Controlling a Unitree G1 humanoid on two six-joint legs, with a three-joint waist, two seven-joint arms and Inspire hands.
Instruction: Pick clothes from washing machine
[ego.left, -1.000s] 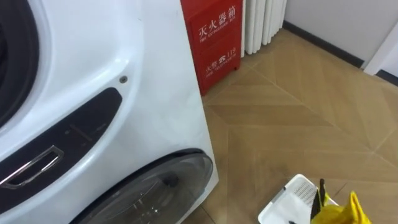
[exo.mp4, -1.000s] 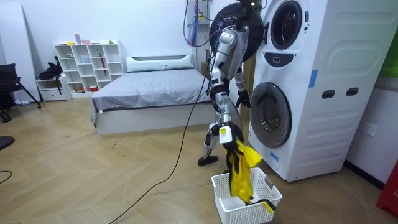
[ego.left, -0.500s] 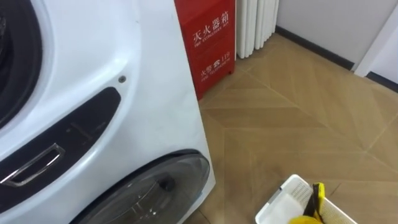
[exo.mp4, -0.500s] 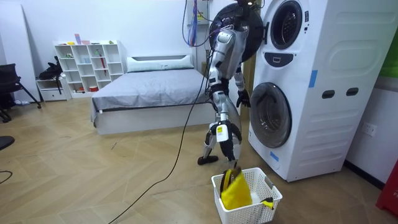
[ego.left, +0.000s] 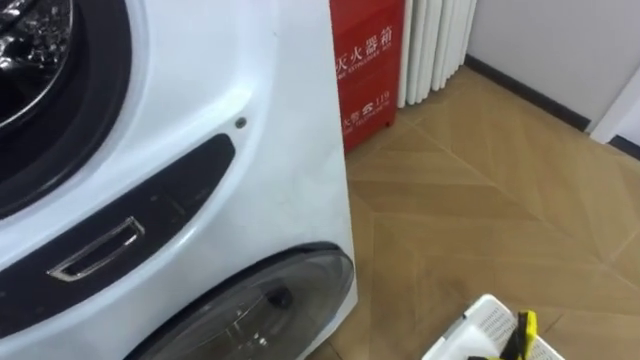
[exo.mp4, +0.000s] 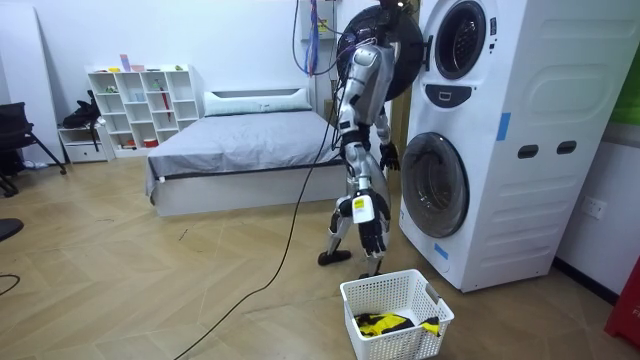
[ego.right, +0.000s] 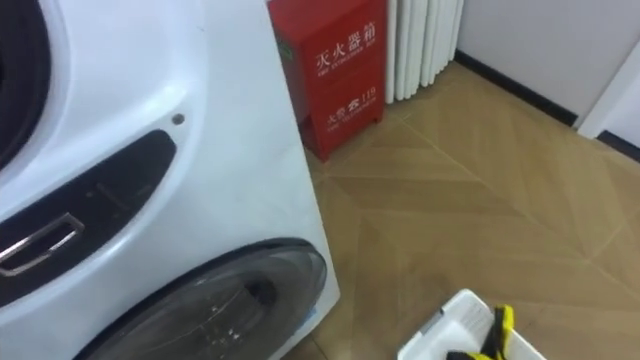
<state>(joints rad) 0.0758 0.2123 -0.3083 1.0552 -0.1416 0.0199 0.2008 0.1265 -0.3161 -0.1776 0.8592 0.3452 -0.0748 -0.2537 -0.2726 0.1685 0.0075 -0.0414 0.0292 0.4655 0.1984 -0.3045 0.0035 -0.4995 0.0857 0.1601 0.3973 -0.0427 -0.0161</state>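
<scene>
The yellow garment (exo.mp4: 383, 322) lies in the white basket (exo.mp4: 412, 343) beside the washing machine (exo.mp4: 480, 130); the right hand (exo.mp4: 373, 237) hangs above it, fingers loose, empty. I'd raise it clear of the rim, then reach deep into the upper drum (ego.left: 35, 40). What's left inside is cut off; the left hand (exo.mp4: 388, 157) is too small to read

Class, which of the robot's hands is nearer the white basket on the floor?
Right. The right hand hangs just above the basket; the left hand is farther off, beside the lower washer door.
</scene>
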